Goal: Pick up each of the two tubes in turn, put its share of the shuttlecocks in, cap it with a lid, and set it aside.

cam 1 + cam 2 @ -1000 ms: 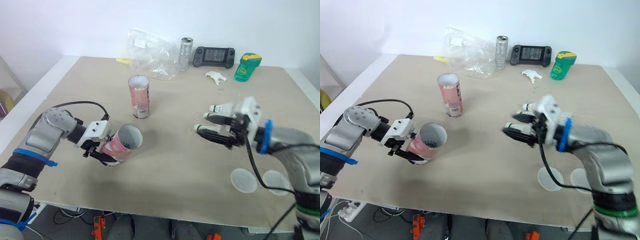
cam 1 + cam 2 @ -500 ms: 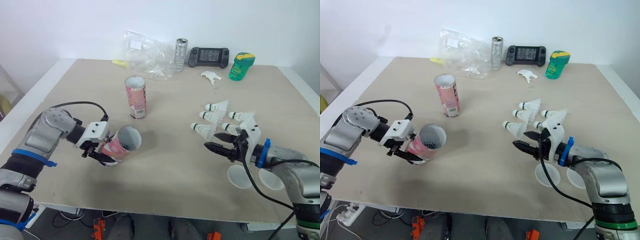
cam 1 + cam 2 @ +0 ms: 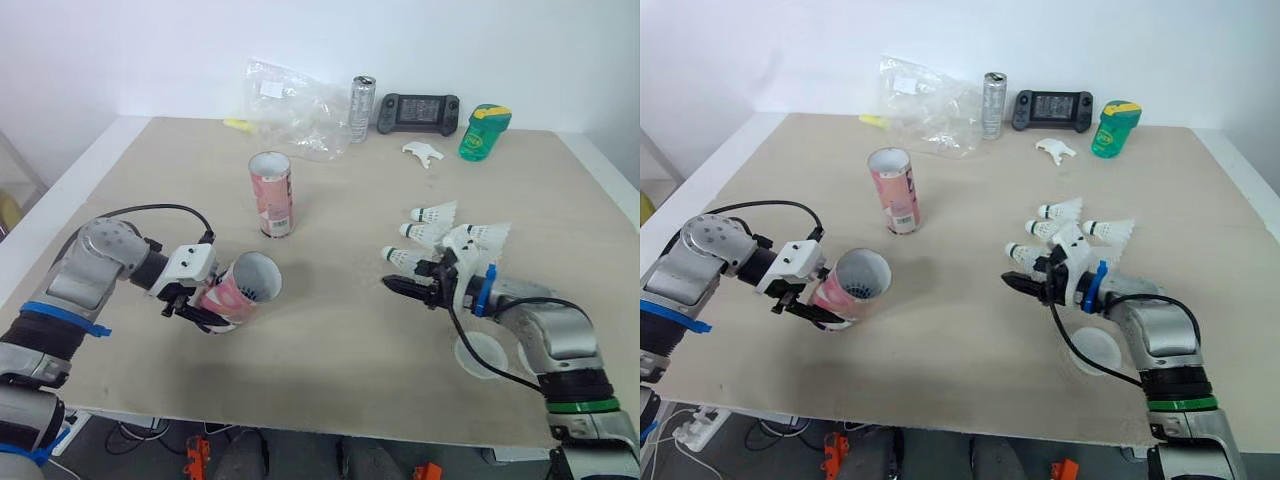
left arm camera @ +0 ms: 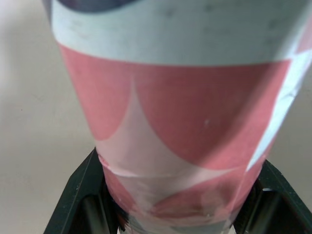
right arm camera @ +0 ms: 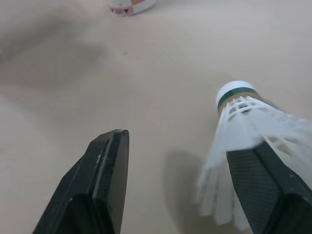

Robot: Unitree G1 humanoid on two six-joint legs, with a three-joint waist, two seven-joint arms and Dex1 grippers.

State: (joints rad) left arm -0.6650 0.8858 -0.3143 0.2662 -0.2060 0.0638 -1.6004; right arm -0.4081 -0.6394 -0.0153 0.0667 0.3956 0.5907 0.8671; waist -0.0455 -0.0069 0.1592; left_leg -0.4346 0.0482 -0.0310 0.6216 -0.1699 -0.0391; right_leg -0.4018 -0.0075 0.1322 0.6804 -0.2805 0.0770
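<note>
One pink-and-white tube (image 3: 272, 193) stands upright, mouth open. The second tube (image 3: 240, 292) is tilted, open, clamped in the left gripper (image 3: 205, 308). Five white shuttlecocks (image 3: 425, 232) lie clustered at right, two white lids (image 3: 478, 355) near them.

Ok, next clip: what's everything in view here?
tubes: 2, pink and white; one upright mid-table, one tilted in the left gripper
shuttlecocks: 5, white, lying right of centre
lids: 2, white, front right, one partly behind the right arm
bag: 1, clear, far side
can: 1, silver, beside the bag
console: 1, black, far edge
bottle: 1, green with yellow cap, far right
white piece: 1, near the bottle
yellow item: 1, beside the bag
table: 1, beige
left gripper: shut on the tilted tube
right gripper: open, a shuttlecock under one finger
</note>
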